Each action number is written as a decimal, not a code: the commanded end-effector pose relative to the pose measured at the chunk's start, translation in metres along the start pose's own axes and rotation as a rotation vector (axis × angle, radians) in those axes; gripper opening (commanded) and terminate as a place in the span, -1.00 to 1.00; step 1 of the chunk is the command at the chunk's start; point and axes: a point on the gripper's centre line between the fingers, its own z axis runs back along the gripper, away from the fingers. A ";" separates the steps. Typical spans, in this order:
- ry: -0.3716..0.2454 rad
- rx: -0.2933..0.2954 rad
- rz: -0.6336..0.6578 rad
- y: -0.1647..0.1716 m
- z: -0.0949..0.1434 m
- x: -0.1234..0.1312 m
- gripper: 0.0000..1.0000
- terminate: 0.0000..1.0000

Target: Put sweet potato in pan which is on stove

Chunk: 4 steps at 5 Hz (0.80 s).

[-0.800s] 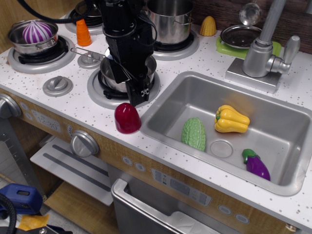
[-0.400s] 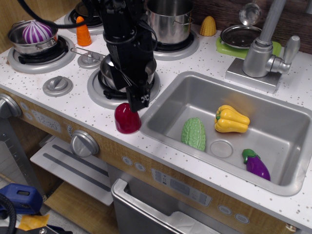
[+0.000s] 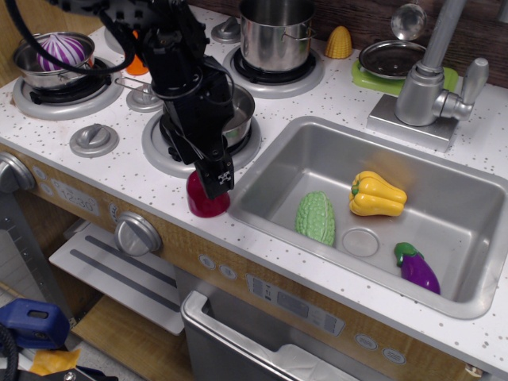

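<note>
The dark red sweet potato (image 3: pixel 202 205) stands on the white speckled stove (image 3: pixel 111 165) near its front edge, just left of the sink. My gripper (image 3: pixel 209 182) has come down over it. One black finger (image 3: pixel 219 179) covers the potato's upper right, and the other finger is hidden behind. The jaws look open around the potato's top. The small shiny steel pan (image 3: pixel 240 112) sits on the front burner right behind the potato, partly hidden by my arm.
The steel sink (image 3: pixel 444 305) to the right holds a yellow pepper (image 3: pixel 376 194), a green gourd (image 3: pixel 316 217) and a purple eggplant (image 3: pixel 417 268). A tall pot (image 3: pixel 278 32), an onion pan (image 3: pixel 57 57), an orange cone (image 3: pixel 135 67) and a faucet (image 3: pixel 429 79) stand behind.
My gripper has moved forward and left off the pan and down, from above the burner edge to around the top of the sweet potato. The potato has not moved.
</note>
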 end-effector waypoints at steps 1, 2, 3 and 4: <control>-0.047 -0.003 0.021 0.006 -0.005 -0.003 1.00 -1.00; -0.087 -0.030 0.044 0.006 -0.015 -0.007 1.00 -1.00; -0.111 -0.044 0.058 0.005 -0.018 -0.008 1.00 -1.00; -0.130 -0.065 0.075 0.006 -0.017 -0.007 -1.00 -1.00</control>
